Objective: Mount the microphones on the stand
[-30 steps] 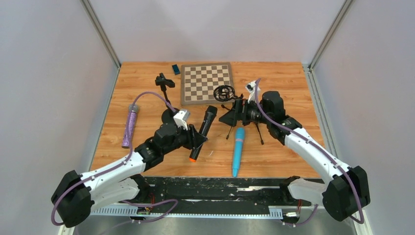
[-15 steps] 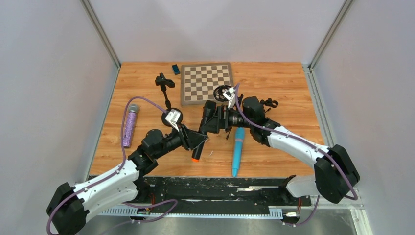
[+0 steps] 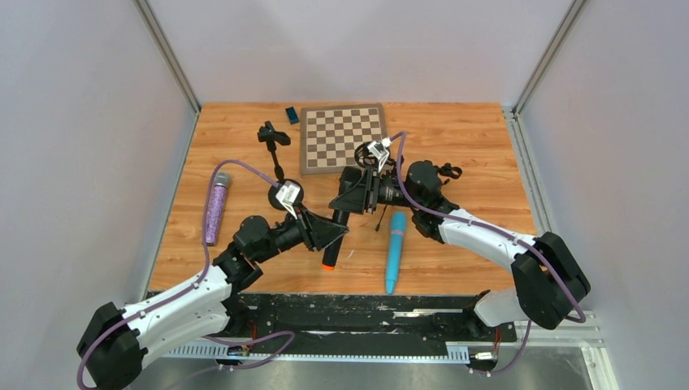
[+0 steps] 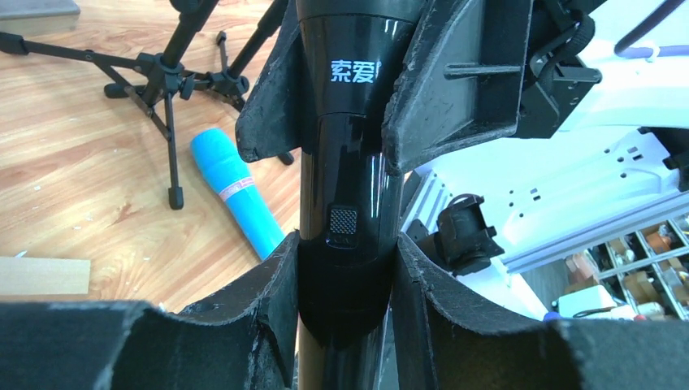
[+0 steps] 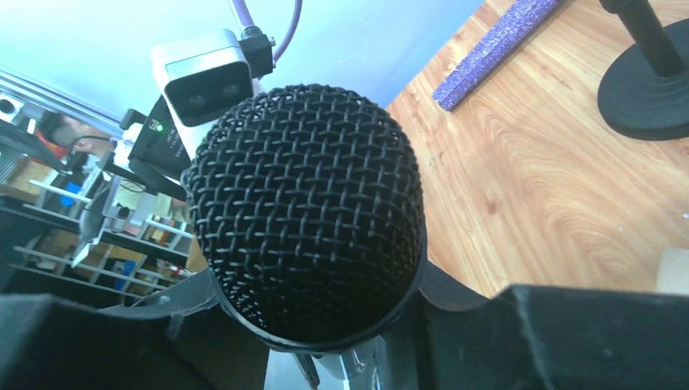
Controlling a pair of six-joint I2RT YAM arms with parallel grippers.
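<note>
**Left gripper** (image 3: 331, 234) – clamped on the lower body of the black microphone (image 3: 339, 219), one finger (image 4: 272, 313) on each side of the barrel, just below its switch.

**Right gripper** (image 3: 348, 197) – closed on the same microphone further up, near the mesh head (image 5: 309, 219), which sits right in front of the right wrist camera. The two grippers face each other along the barrel, close together but not touching.

**Black microphone** – held between both grippers, its orange end pointing toward the arm bases past the left gripper. Whether that end rests on the table cannot be told.

**Light blue microphone** (image 3: 396, 250) – lying on the table just beside the left gripper, on its right; not held.

**Purple microphone** (image 3: 215, 210) – lying flat, well apart to the left of the left gripper; not held.

**Round-base stand** (image 3: 274, 136) – upright beyond the left gripper, its clip empty.

**Tripod stand** (image 4: 168, 77) – just behind the right gripper, near the chessboard (image 3: 343, 136); no microphone in its holder.

**Progress** – judged early: no microphone is mounted. The first one looks to be mid-handover or being re-gripped. Still to do: seat it in a holder, then pick up and mount the other two.
</note>
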